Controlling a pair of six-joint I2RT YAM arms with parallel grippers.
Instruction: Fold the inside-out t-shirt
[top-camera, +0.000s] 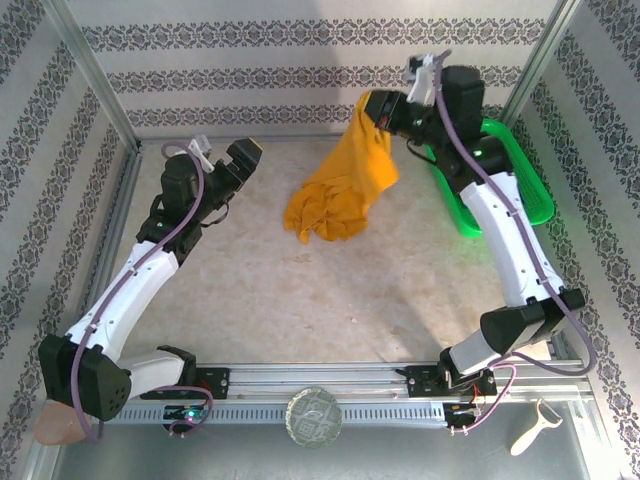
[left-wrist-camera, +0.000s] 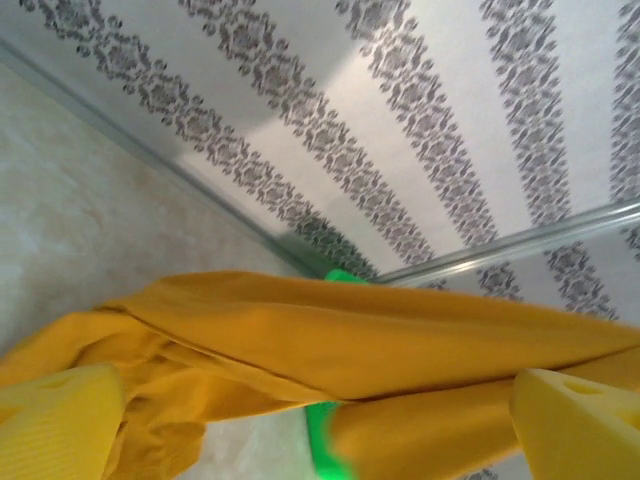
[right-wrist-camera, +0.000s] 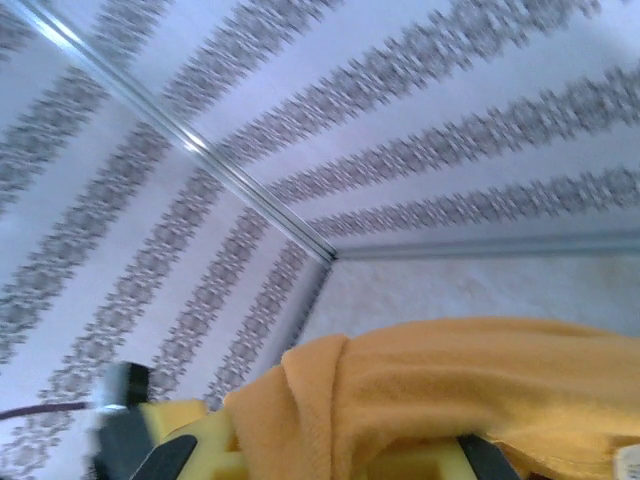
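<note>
One mustard t-shirt (top-camera: 340, 190) hanging from right tool (top-camera: 380, 108) clamped on it, left tool (top-camera: 228, 155) spread wide

1. The desk (top-camera: 300, 300) in front of my two arm bases has a pale beige, slightly mottled top.
2. The lower part of the mustard t-shirt (top-camera: 335, 200) lies bunched on it, toward the far middle. The upper part is raised off the surface.
3. A green basket (top-camera: 530, 195) stands on it at my far right.
</note>
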